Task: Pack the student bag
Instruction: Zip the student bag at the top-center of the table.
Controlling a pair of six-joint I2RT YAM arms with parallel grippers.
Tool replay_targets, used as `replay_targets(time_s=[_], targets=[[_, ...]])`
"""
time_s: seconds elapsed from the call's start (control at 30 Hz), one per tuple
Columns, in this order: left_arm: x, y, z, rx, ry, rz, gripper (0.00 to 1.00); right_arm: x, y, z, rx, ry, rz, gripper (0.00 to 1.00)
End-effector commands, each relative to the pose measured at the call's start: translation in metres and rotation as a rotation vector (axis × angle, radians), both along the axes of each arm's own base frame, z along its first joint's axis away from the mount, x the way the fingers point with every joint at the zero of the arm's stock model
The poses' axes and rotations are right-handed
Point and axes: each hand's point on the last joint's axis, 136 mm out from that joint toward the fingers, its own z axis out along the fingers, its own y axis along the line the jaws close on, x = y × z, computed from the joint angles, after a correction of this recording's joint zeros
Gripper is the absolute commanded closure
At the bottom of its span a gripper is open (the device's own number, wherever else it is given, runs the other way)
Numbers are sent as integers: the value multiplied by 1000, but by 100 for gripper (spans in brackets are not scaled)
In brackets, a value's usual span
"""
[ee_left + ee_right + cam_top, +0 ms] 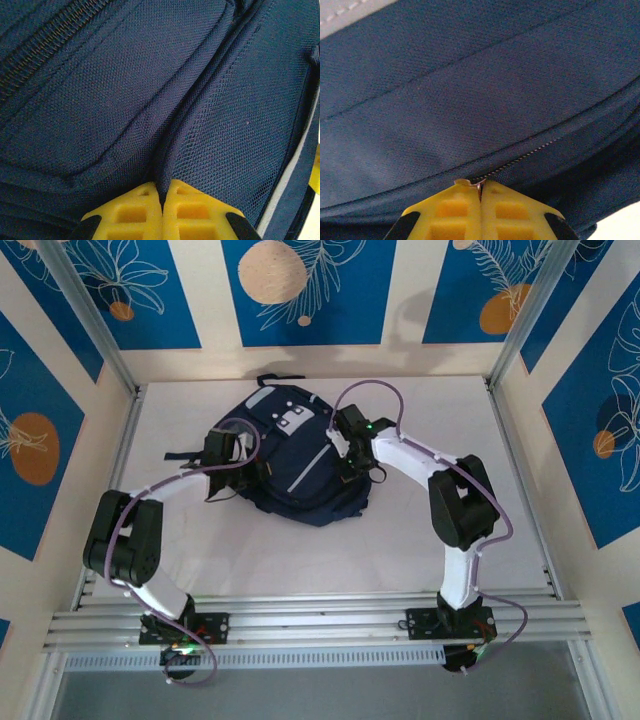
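The student bag [300, 465] lies flat near the middle of the white table [420, 540], its top handle toward the far edge. Left gripper [162, 196] at the bag's left side, jaws closed on a raised fold of navy fabric. Right gripper [481, 187] at the bag's right side, jaws closed on a small metal piece at the zip [530, 152]

One backpack [295, 470], one counter [400, 545]; two arms, left arm [125, 535] and right arm [460, 505]; two claws, left claw [162, 200] and right claw [481, 195].
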Motion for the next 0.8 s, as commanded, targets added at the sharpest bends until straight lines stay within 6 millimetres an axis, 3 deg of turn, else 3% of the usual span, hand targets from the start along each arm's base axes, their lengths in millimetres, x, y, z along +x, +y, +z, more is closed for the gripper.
replay_targets(time_s=[0.0,0.17,0.23,0.33,0.43,0.6,0.77], targets=[[1,31,-31,107,97,56,100,-33,0,-20,-55,81,71,100],[34,28,-18,101,58,78,100,-99,30,-44,-63,201,169,100],[51,26,-11,88,36,86,100,-122,56,-46,-14,233,206,100],[72,18,-2,63,25,88,100,-140,98,-47,51,234,259,100],[85,12,5,40,33,91,99,-132,135,-43,94,201,263,100],[83,26,20,79,21,131,59,-97,180,-25,184,140,185,100],[64,50,31,82,28,180,45,-64,199,-4,293,132,65,100]])
